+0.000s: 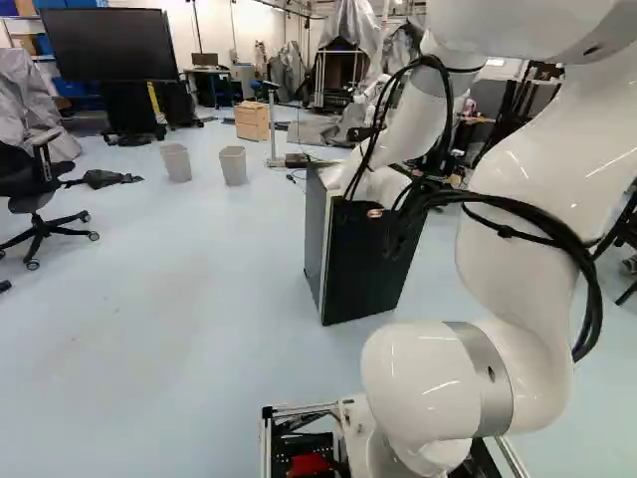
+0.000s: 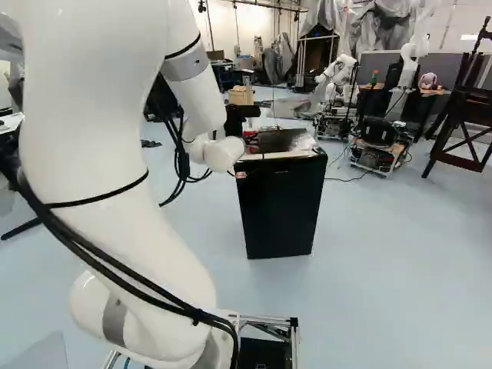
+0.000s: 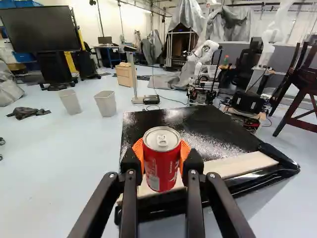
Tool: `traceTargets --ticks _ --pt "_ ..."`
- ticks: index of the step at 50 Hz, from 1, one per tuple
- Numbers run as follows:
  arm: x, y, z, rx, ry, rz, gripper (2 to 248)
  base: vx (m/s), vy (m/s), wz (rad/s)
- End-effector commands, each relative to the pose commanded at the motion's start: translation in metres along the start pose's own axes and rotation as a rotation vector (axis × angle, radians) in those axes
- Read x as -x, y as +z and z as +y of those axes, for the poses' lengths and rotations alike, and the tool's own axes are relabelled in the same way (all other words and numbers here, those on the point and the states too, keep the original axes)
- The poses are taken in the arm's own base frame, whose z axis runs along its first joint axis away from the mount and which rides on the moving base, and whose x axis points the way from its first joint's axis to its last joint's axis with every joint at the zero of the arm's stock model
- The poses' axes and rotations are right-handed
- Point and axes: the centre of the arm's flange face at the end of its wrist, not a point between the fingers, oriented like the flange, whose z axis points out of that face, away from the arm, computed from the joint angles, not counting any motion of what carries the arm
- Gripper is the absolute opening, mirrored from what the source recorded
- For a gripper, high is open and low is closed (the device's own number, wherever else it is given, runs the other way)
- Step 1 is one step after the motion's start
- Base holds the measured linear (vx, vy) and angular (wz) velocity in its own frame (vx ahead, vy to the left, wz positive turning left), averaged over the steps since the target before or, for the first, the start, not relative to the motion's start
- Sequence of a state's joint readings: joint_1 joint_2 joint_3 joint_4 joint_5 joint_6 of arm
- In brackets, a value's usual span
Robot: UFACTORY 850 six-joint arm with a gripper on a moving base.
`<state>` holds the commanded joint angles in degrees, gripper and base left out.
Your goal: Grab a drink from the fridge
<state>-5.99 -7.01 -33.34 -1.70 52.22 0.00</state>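
Observation:
At the far end of my arm, the black gripper [image 2: 235, 121] shows partly over the near left part of the fridge top in the right base view. In the wrist view the gripper [image 3: 162, 157] is shut on a red drink can [image 3: 161, 166], its orange pads [image 3: 138, 150] pressing from both sides. The can is upright, its silver lid facing the camera. The black fridge [image 2: 280, 204] stands on the floor ahead; its front looks closed. Beyond the can lies the glossy black fridge top [image 3: 208, 130]. Whether the can touches that top, I cannot tell.
Two grey bins [image 1: 233, 165] and a wooden drawer box [image 1: 253, 120] stand behind the fridge to the left. An office chair [image 1: 40, 199] is at the far left. Another robot [image 2: 338, 88] and a dark wooden frame [image 2: 461, 115] stand back right.

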Motion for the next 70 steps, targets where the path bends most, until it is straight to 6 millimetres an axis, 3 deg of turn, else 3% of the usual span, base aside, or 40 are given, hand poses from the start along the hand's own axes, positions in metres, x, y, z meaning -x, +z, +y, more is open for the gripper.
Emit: traceTargets --ticks 37,70 --pt "0.047 -0.109 -0.024 -0.049 -0.003 -0.08 92 0.0 0.0 0.0" --pt "0.08 -0.163 -0.031 -0.073 -0.007 -0.121 92 0.0 0.0 0.0"
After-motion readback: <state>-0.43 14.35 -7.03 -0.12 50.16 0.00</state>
